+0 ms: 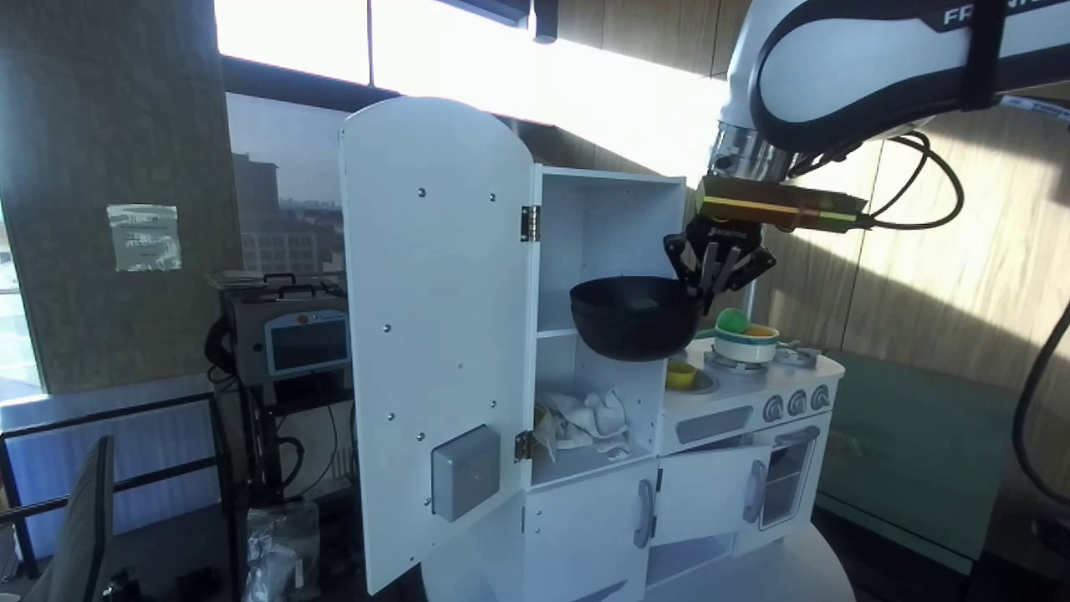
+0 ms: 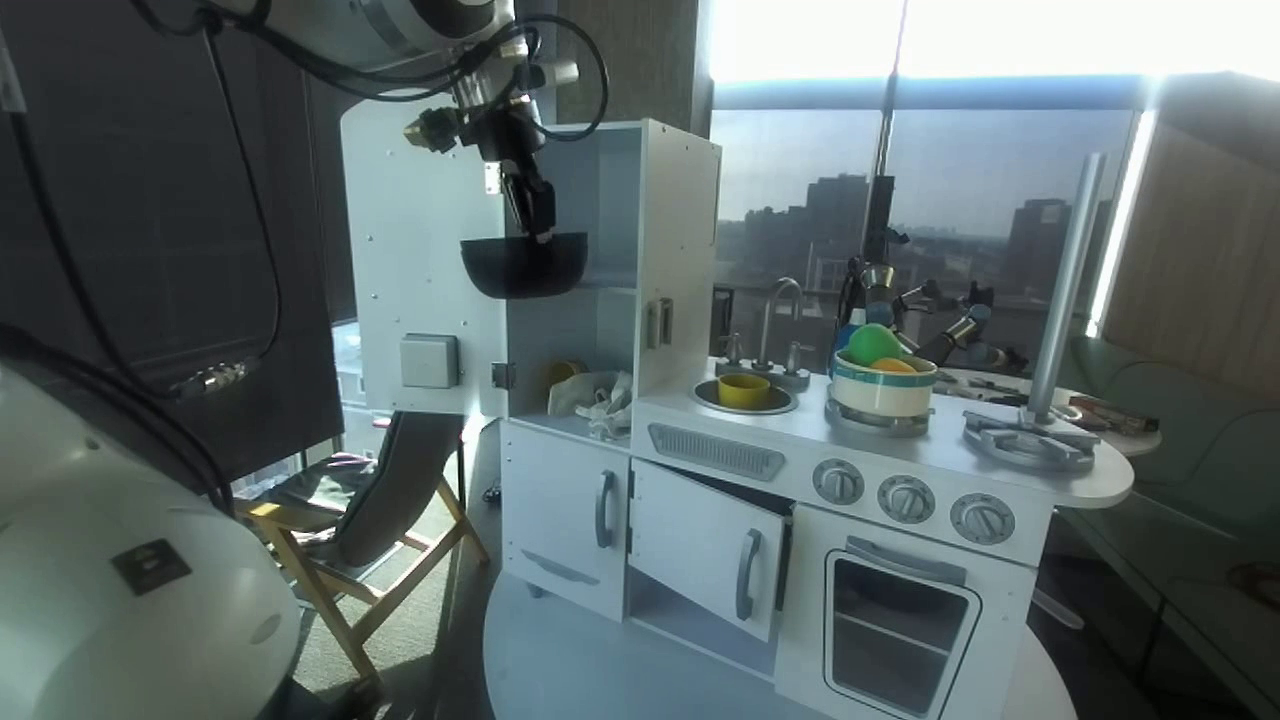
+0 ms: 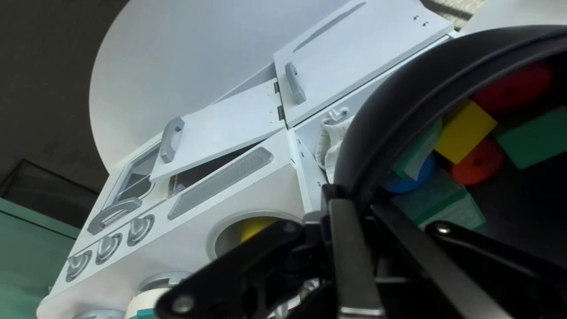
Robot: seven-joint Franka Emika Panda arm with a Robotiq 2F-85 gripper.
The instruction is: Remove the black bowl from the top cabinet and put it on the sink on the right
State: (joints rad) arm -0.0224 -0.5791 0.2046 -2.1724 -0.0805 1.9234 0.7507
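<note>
Support: round white counter (image 2: 620,670), directly under a white toy kitchen (image 2: 675,370). Room, in an exterior view: wood-panelled wall (image 1: 911,226) crossed by a slanting edge of sunlight; screen unit (image 1: 308,344) beyond the outswung arched door (image 1: 443,293). Also in an exterior view: window (image 2: 960,170) onto city buildings (image 2: 838,205); dark, wooden-framed folding chair (image 2: 395,490).

Work item: black bowl (image 1: 635,326), suspended in front of the top cabinet (image 1: 619,226) in both exterior views, apart from the sink (image 2: 784,398). Grasped at the rim by clenched jaws. Loaded with coloured pieces (image 3: 466,131), per the wrist view. Inside the sink: yellow cup (image 2: 743,390). On the burner (image 2: 880,425) near it: cream pot (image 2: 880,398) with a teal band, containing a round green object (image 2: 872,343) and an orange object (image 2: 893,366). Inside the lower compartment (image 1: 555,368): pale cloth (image 1: 585,418).

Markings: on the robot arm (image 1: 844,92), "FR", then letters partly covered by a black strap (image 1: 985,50); above the jaws, pale lettering too small to read with certainty; on the wall sheet (image 1: 144,238), illegible print; on the dark plate (image 2: 150,567) of a rounded white housing (image 2: 120,640), a mark too blurred to identify.
</note>
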